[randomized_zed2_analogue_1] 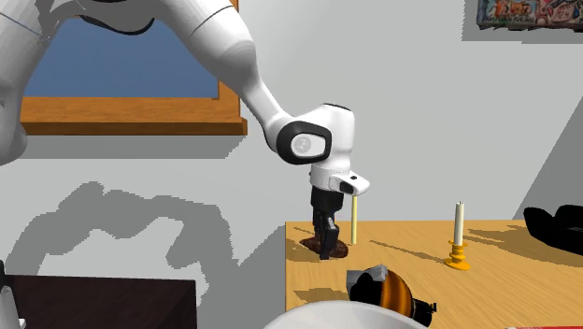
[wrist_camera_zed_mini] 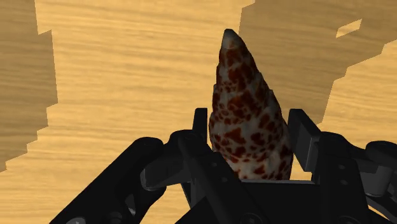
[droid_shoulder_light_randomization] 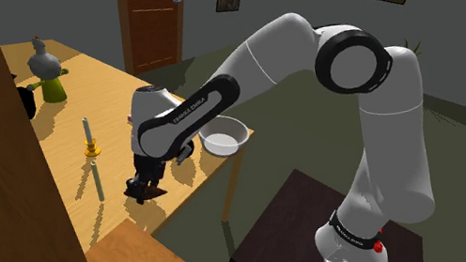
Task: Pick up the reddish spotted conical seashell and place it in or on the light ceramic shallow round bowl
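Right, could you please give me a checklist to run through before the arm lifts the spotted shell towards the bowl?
1. Seashell sits in the pincer, both fingers touching its sides: ok.
2. Seashell points straight out from the pincer, not skewed sideways: ok.
3. Seashell off the table: cannot tell.
4. Bowl upright and empty: ok.
5. Thin pale stick stands on the side away from the bowl, off the route: ok.
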